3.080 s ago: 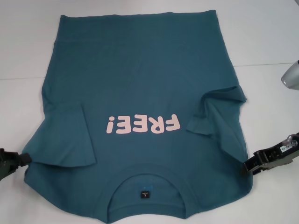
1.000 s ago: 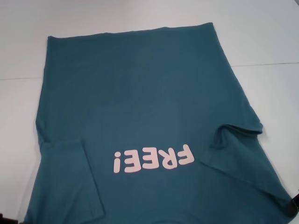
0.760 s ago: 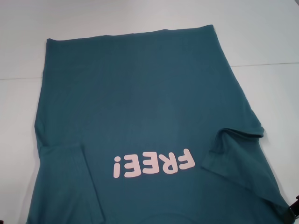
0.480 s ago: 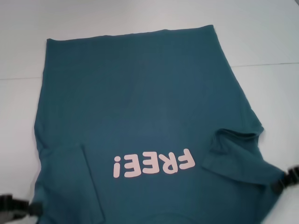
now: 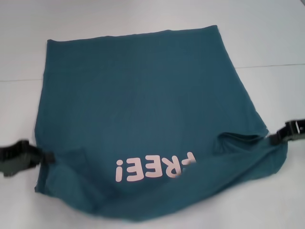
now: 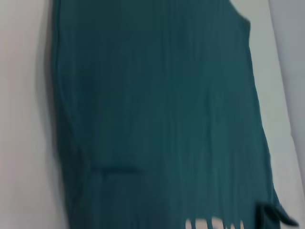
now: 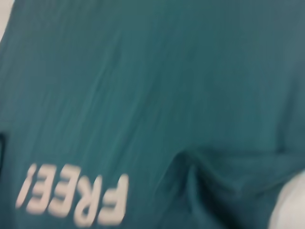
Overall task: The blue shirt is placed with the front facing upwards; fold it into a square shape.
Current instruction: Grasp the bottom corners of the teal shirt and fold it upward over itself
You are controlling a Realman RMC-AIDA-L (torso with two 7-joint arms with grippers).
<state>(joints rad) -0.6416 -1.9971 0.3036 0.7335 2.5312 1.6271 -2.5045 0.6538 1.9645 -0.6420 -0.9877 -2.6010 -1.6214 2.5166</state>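
Both claws are at work on the blue shirt, which lies spread over the white worktop with its far hem flat and straight and its near part raised. The left claw is pinched on the cloth at the shirt's left edge, and the right claw is pinched on the right edge, just beyond the bunched right sleeve. Between them the collar end hangs in a sagging curve, so the neck and label are hidden underneath. The pale "FREE!" lettering sits just ahead of that lifted edge, its first letter partly lost in a wrinkle. The left sleeve appears folded in over the chest. By my reading, the sleeve folds are done and the lengthwise fold is only starting: the collar end is up but has not been laid over the body. What is left, I judge, is to carry that edge toward the far hem, set it down evenly, let go, and probably fold once more before the shape is square. The wrist views show teal cloth, the lettering and some of the white worktop.
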